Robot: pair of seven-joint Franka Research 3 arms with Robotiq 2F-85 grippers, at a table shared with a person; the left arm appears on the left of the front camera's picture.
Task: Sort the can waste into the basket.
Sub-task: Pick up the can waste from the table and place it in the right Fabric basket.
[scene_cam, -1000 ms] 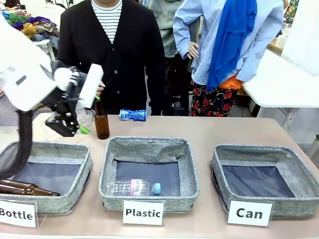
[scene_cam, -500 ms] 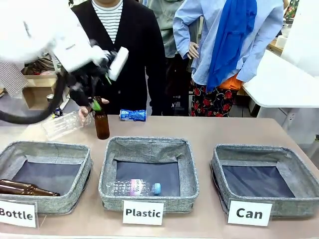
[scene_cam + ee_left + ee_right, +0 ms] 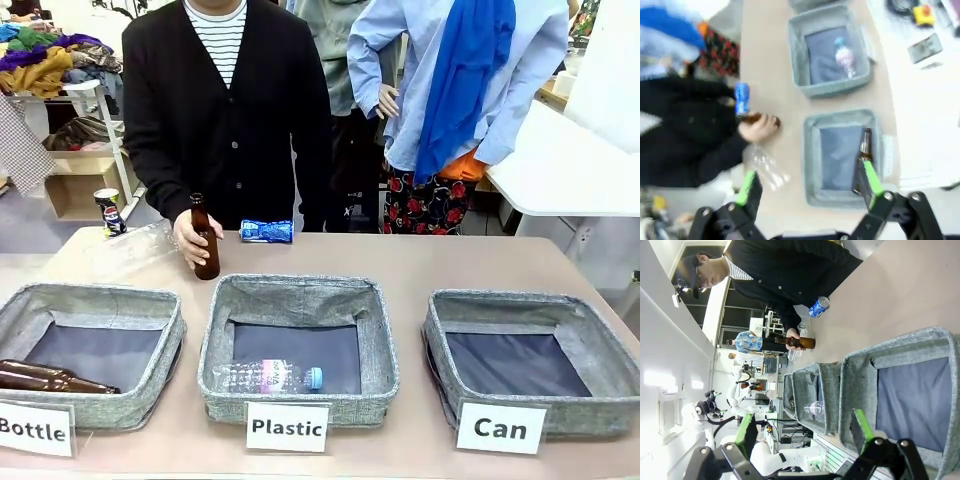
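The blue can point(image 3: 266, 231), crushed, is lying on its side at the far edge of the counter point(image 3: 460, 262), right in front of the person in the black cardigan. The dark can point(image 3: 109, 211) is standing upright off the far-left corner. It looks to be on the counter's edge, though I cannot tell for sure. Both cans are sitting well apart from the Can basket point(image 3: 590, 412), which is resting at the near right behind its white "Can" card point(image 3: 500, 428), showing only its dark lining.

The person's hand point(image 3: 189, 238) is gripping an upright brown bottle point(image 3: 205, 245) just left of the blue can, and a clear plastic bottle point(image 3: 130, 250) is lying beside it. The Plastic basket point(image 3: 350, 408) in the middle is holding a small clear bottle point(image 3: 270, 377). The Bottle basket point(image 3: 120, 408) on the left is holding a brown bottle point(image 3: 50, 379).

The left gripper point(image 3: 807, 184) is hanging high above the Bottle basket with its jaws spread wide and nothing between them. The right gripper point(image 3: 803, 432) is hovering by the Can basket's wall, jaws likewise spread and pinching nothing.
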